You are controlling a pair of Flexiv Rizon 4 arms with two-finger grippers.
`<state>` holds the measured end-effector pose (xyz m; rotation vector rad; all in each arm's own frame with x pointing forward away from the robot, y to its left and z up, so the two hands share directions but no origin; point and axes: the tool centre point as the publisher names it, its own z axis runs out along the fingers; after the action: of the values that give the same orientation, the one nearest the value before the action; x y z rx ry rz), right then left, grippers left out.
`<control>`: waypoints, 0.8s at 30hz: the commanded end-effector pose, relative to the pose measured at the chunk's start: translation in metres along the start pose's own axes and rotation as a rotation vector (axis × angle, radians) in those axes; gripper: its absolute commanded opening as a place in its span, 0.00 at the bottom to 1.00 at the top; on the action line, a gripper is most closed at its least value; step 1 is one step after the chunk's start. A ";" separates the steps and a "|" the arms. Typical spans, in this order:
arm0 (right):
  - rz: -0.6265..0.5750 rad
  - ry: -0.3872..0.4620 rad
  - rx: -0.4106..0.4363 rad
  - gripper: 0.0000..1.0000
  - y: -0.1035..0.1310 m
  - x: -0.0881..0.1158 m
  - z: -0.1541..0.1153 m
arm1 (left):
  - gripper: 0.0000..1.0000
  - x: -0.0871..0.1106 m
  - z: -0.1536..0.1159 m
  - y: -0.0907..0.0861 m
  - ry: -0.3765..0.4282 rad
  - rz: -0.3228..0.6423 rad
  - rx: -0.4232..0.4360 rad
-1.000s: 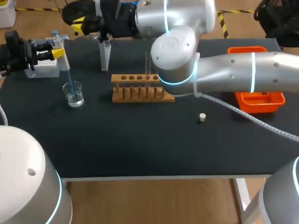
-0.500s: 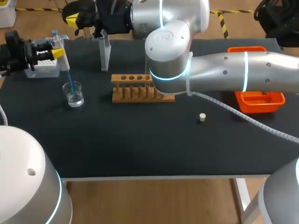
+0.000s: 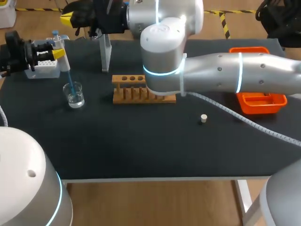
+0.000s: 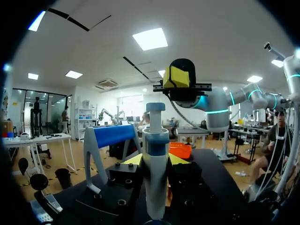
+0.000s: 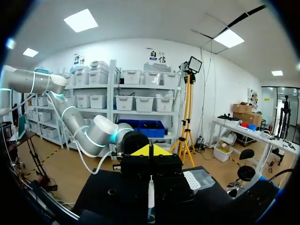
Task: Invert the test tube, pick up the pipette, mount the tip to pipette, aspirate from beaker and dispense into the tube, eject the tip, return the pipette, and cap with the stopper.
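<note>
My left gripper (image 3: pixel 51 51) is shut on the white and blue pipette (image 3: pixel 63 60) at the table's far left. Its blue tip (image 3: pixel 70 84) dips into the glass beaker (image 3: pixel 74 94) of clear liquid. In the left wrist view the pipette (image 4: pixel 155 173) stands upright between the yellow fingers of that gripper (image 4: pixel 155 161). My right arm crosses the table, its elbow covering the right end of the wooden rack (image 3: pixel 134 88). The right gripper (image 3: pixel 70 19) hangs past the far left edge, fingers (image 5: pixel 150 151) shut together. The white stopper (image 3: pixel 203 118) lies right of the rack. No test tube is visible.
A tip box (image 3: pixel 44 67) sits behind the beaker. A grey and blue pipette stand (image 3: pixel 106 54) rises behind the rack. An orange bin (image 3: pixel 261 101) is at the right edge. The near half of the black table (image 3: pixel 141 150) holds nothing else.
My right arm has swung left, carrying its gripper further toward the far left corner, and its elbow now hides the tube seen above the rack earlier. The left arm and pipette stayed still.
</note>
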<state>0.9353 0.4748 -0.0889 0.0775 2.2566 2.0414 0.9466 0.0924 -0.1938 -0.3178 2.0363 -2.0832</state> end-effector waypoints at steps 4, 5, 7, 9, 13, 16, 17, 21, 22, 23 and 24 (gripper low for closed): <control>-0.011 -0.001 -0.081 0.00 -0.003 0.001 0.016 | 0.00 0.000 0.000 0.000 -0.001 0.001 0.001; -0.012 0.000 -0.085 0.00 -0.003 0.002 0.017 | 0.00 0.000 0.000 0.000 -0.001 0.001 0.001; -0.018 0.001 -0.093 0.00 -0.002 0.003 0.020 | 0.00 0.000 0.000 0.000 -0.001 0.001 0.001; -0.021 0.001 -0.095 0.00 -0.003 0.003 0.024 | 0.00 0.000 0.000 0.000 -0.001 0.001 0.001; -0.022 -0.001 -0.103 0.00 -0.007 0.004 0.031 | 0.00 0.000 0.000 0.000 -0.001 0.001 0.001; -0.016 -0.001 -0.101 0.00 -0.009 0.003 0.036 | 0.00 0.000 0.000 0.000 -0.001 0.001 0.001; -0.014 -0.002 -0.100 0.00 -0.010 0.003 0.037 | 0.00 0.000 0.000 0.000 -0.001 0.001 0.001; -0.007 -0.004 -0.098 0.00 -0.013 0.001 0.041 | 0.00 0.000 0.000 0.000 -0.001 0.001 0.001; -0.004 -0.004 -0.098 0.00 -0.013 0.001 0.043 | 0.00 0.000 0.000 0.000 -0.001 0.001 0.001; -0.003 -0.004 -0.098 0.00 -0.014 0.000 0.044 | 0.00 0.000 0.000 0.000 -0.001 0.001 0.001; -0.002 -0.005 -0.098 0.00 -0.014 -0.001 0.045 | 0.00 0.000 0.000 0.000 -0.001 0.001 0.001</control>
<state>0.9385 0.5083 -0.1033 0.0664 2.1758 2.1276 0.9465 0.0924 -0.1938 -0.3178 2.0362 -2.0832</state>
